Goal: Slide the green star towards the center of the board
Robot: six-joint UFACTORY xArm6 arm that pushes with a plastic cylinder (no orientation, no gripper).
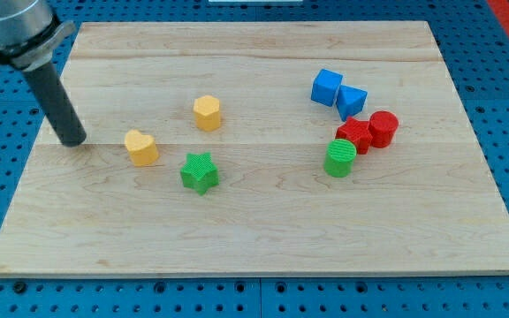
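The green star (200,172) lies on the wooden board (254,238), left of the board's middle and a little toward the view's bottom. My tip (73,140) rests on the board near its left edge, well to the left of the star and slightly higher in the view. A yellow heart-shaped block (140,147) lies between my tip and the star. The tip touches no block.
A yellow hexagonal block (207,113) sits above the star. At the right are a blue cube (326,87), a blue triangular block (352,101), a red star (354,134), a red cylinder (383,128) and a green cylinder (340,157).
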